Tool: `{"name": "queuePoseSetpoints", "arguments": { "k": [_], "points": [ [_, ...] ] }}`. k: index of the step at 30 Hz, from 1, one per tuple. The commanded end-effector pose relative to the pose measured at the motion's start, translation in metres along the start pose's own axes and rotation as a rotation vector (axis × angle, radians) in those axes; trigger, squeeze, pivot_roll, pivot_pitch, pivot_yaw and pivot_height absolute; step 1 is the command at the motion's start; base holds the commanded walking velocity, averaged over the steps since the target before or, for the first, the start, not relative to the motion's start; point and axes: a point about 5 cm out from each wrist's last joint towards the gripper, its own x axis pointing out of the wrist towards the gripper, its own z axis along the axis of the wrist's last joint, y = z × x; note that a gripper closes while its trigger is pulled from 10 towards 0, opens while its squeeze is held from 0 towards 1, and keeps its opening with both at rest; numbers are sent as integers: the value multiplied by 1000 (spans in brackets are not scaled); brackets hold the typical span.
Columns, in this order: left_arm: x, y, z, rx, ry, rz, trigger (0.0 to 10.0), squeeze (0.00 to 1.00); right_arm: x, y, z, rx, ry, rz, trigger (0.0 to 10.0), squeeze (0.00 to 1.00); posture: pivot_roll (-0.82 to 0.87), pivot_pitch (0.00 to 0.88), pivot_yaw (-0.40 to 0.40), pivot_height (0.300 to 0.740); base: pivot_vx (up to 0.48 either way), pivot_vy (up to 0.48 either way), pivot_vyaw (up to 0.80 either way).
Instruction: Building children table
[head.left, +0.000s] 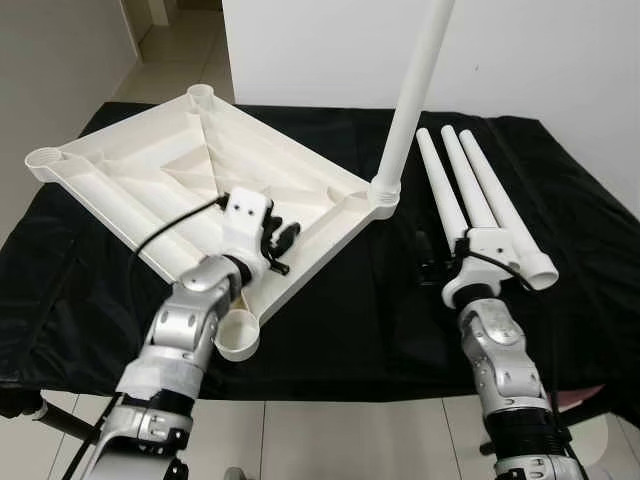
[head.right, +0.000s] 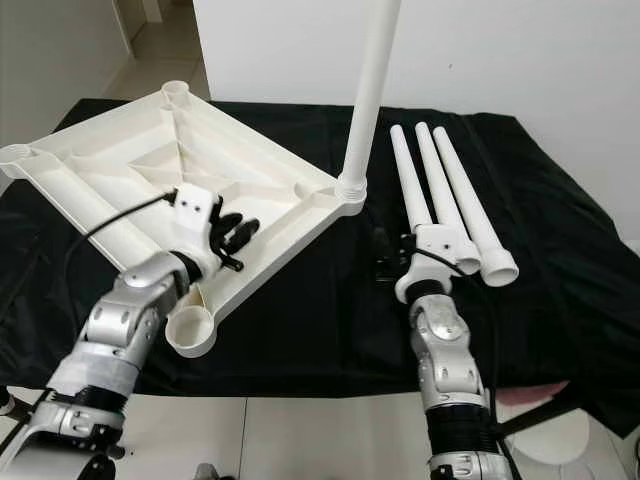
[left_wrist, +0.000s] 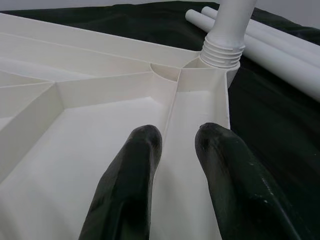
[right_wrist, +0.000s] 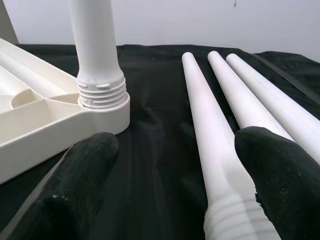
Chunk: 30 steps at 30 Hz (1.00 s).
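Note:
A white tabletop (head.left: 170, 175) lies upside down on the black cloth, ribs facing up. One white leg (head.left: 415, 90) stands upright, threaded into the corner socket (left_wrist: 222, 50) on the right. Three loose legs (head.left: 470, 190) lie side by side on the cloth to the right of it. My left gripper (head.left: 285, 242) hovers over the tabletop's near right edge, fingers (left_wrist: 135, 170) a little apart with nothing between them. My right gripper (right_wrist: 180, 142) is wide open, low over the cloth at the near end of the leftmost loose leg (right_wrist: 207, 130).
The black cloth (head.left: 350, 320) covers the whole low table up to its front edge. Empty sockets sit at the near corner (head.left: 240, 340), left corner (head.left: 45, 160) and far corner (head.left: 200, 95). A white wall (head.left: 540, 50) stands behind; tiled floor (head.left: 330, 440) lies in front.

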Motion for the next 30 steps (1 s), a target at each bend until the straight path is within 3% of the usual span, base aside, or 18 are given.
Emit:
{"name": "queuePoseSetpoints", "arguments": {
  "k": [1,10,13,14,15,24,30],
  "points": [
    [-2,-16,-4,-9,17,-209,10000,0,-1,-4,-6,-4,21,-12,10000,0,49,31,-21,740,0,0,0],
    [-9,-30,-10,11,28,-252,10000,0,3,-17,-9,-40,41,-55,10000,0,29,43,-11,740,0,0,0],
    [-9,-30,-3,8,15,-253,10000,0,5,-21,-8,-46,38,-62,10000,0,15,50,-7,740,0,0,0],
    [-9,-31,-2,-4,13,-262,10000,0,5,-23,-8,-52,43,-63,10000,0,11,115,-14,740,0,0,0],
    [-9,-31,-2,-4,13,-262,10000,0,5,-23,-8,-52,43,-63,10000,0,11,115,-14,740,0,0,0],
    [-4,-32,3,35,29,-305,10000,0,13,-29,0,-79,35,-41,10000,0,7,167,-24,740,0,0,0],
    [-3,-30,7,107,35,-310,10000,0,18,-32,8,-113,-2,-49,10000,0,9,162,2,740,0,0,0]
  ]
}}
